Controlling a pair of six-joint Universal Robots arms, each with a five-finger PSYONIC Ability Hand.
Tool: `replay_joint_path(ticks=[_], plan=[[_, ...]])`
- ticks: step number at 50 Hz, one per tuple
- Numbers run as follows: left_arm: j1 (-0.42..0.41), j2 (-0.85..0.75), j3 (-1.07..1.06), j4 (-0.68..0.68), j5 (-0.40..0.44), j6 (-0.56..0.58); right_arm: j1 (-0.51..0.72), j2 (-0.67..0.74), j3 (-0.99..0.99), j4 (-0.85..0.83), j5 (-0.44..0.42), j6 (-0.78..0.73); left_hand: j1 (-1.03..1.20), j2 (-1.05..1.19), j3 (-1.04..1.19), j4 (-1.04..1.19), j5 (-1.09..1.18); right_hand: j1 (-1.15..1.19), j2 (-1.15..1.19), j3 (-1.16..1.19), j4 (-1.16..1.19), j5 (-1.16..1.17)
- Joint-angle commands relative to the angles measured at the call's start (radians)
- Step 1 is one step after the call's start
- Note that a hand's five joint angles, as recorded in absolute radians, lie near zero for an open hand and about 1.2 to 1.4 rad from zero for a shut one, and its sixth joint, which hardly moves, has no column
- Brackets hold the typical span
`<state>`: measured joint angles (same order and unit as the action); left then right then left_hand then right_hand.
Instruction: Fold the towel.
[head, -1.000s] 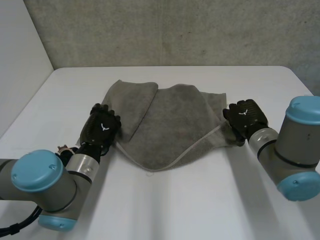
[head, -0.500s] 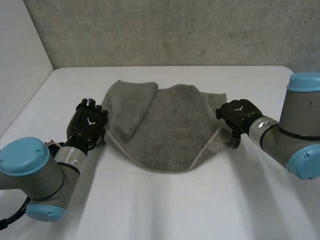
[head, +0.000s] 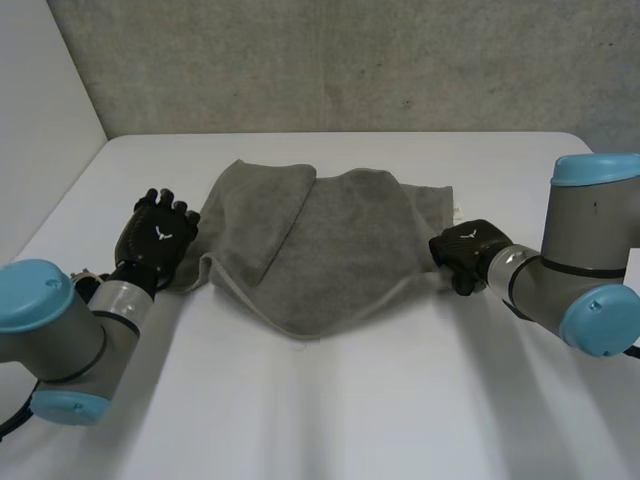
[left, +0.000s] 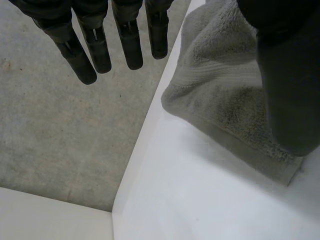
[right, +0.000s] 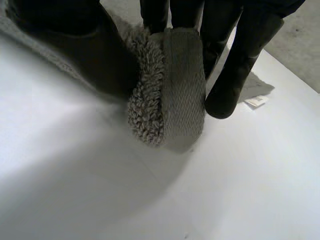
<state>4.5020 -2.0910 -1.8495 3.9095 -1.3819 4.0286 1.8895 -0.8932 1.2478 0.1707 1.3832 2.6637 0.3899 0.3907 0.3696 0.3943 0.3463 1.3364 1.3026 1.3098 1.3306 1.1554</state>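
A grey towel (head: 325, 240) lies crumpled on the white table (head: 330, 400), with a flap folded over on its left part. My left hand (head: 155, 236) hovers just off the towel's left edge, open. In the left wrist view its fingers (left: 97, 45) stretch straight out past the table's edge, and the thumb sits over the towel's hem (left: 225, 107) without gripping it. My right hand (head: 463, 250) is at the towel's right corner. In the right wrist view that corner (right: 170, 95) is pinched between the thumb (right: 75, 45) and the curled fingers (right: 235, 70).
The table's left edge (left: 137, 150) runs well to the left of my left hand, with a white wall beyond it. A small white label (right: 257, 101) lies on the table by my right hand's fingertips. A concrete wall (head: 330, 60) stands behind the table.
My left hand has slid left off the towel and straightened its fingers. My right hand has moved in to the towel's right corner and closed on it.
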Motion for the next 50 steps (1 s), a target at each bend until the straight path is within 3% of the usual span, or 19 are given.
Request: replay_joint_path(ticks=[1, 8, 19, 50], plan=[[0.042, 0.005, 0.012, -0.048, 0.033, -0.022, -0.012, -0.059, 0.09, -0.077, 0.014, 0.08, -0.097, -0.098, -0.077, -0.102, -0.228, 0.06, 0.094, 0.086, 0.066, 0.066], [0.052, 0.003, 0.035, -0.133, 0.105, -0.181, -0.013, -0.101, 0.214, -0.207, 0.037, 0.119, -0.08, -0.08, -0.059, -0.084, -0.21, 0.06, 0.094, 0.086, 0.066, 0.066], [0.052, -0.021, 0.088, -0.191, 0.118, -0.353, -0.07, -0.101, 0.243, -0.27, 0.094, 0.131, -0.074, -0.074, -0.053, -0.078, -0.205, 0.06, 0.094, 0.086, 0.066, 0.066], [-0.012, -0.199, 0.289, -0.311, 0.109, -0.487, -0.061, -0.092, 0.249, -0.278, 0.094, 0.133, 0.038, 0.037, 0.058, 0.034, -0.093, 0.06, 0.094, 0.086, 0.066, 0.066]])
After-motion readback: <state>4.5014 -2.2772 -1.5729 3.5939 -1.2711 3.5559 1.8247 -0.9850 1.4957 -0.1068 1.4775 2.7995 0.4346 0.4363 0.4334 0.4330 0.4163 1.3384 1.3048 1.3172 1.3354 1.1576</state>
